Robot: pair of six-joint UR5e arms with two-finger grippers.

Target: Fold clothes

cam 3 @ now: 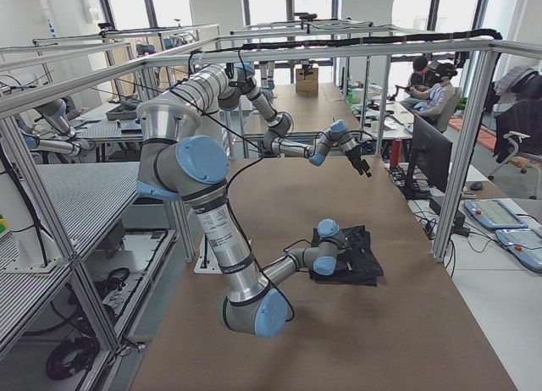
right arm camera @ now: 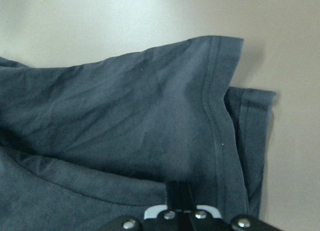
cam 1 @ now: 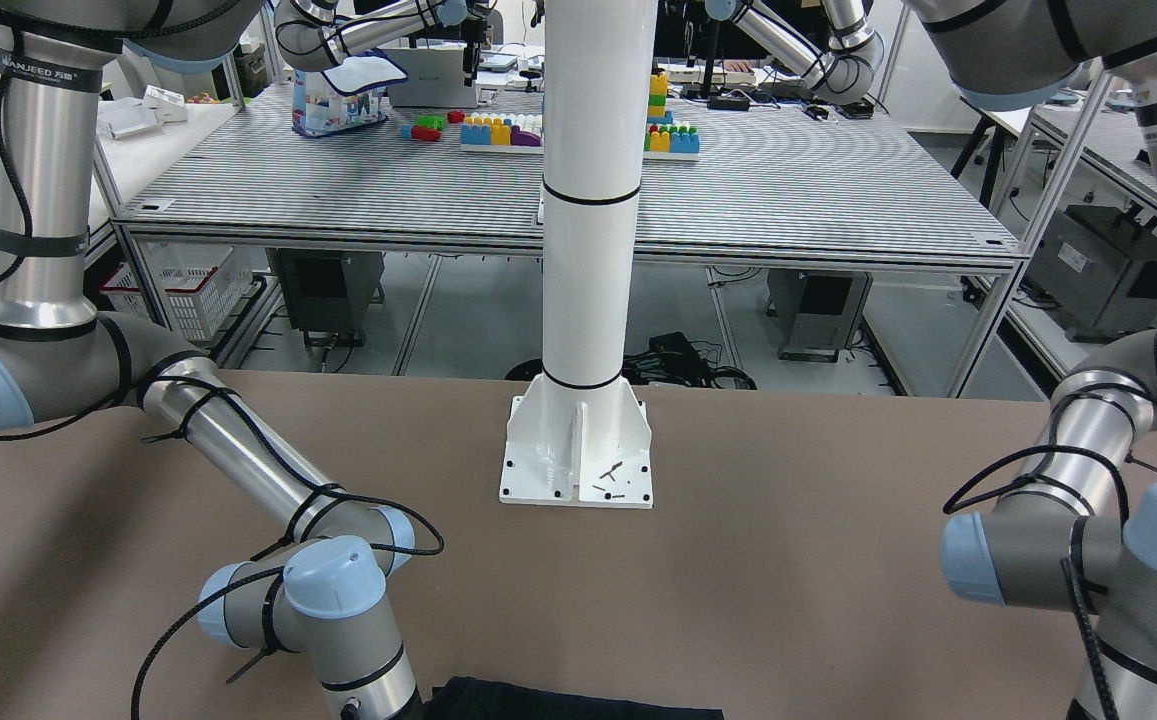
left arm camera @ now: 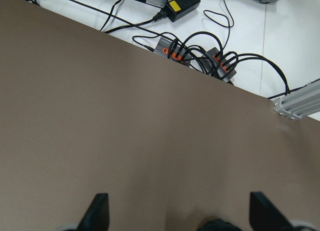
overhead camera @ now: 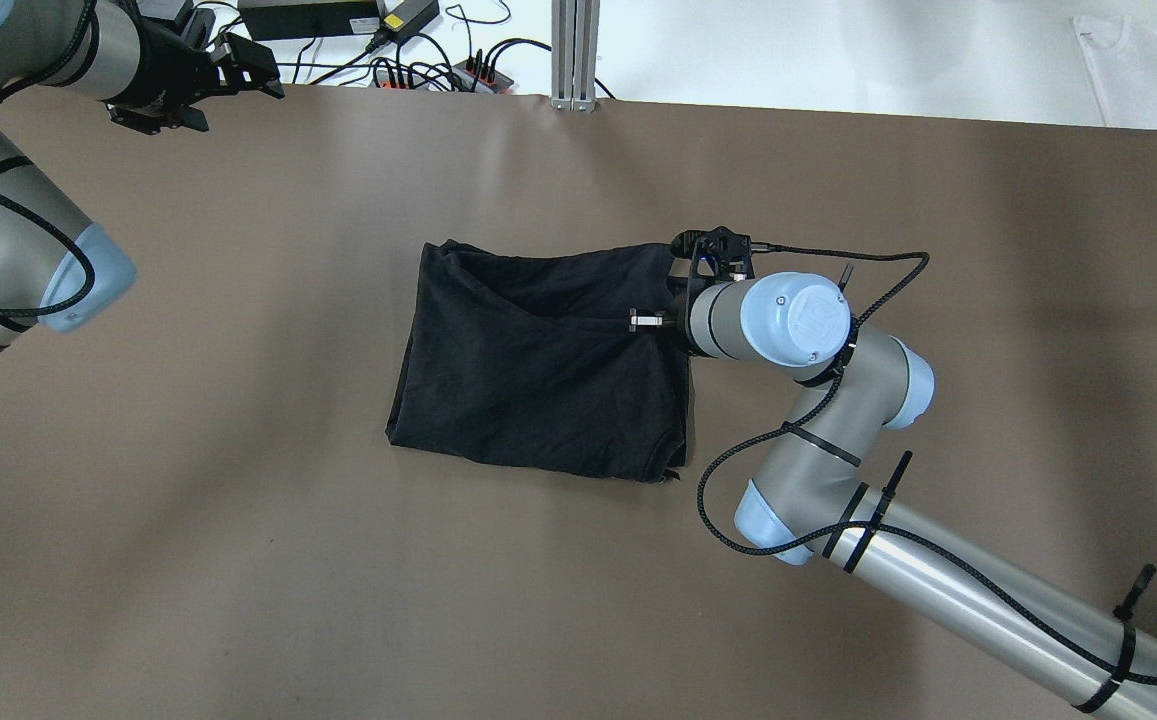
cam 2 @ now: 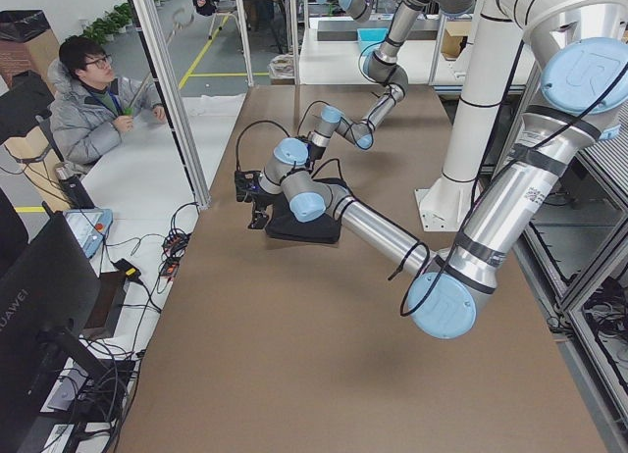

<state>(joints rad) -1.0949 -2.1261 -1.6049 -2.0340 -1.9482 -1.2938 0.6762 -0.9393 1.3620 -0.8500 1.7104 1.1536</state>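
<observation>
In the middle of the desk [overhead camera: 238,450] the clothes [overhead camera: 538,370] lie partly folded. The right end effector [right arm camera: 180,193], fingers pinched together, seems to grip a fold at their right edge. The next move is probably to release that edge. At the far edge, the left end effector [left arm camera: 180,211] hovers wide open and empty.

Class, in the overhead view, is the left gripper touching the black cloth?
No, the left gripper hangs far apart from the black cloth.
</observation>
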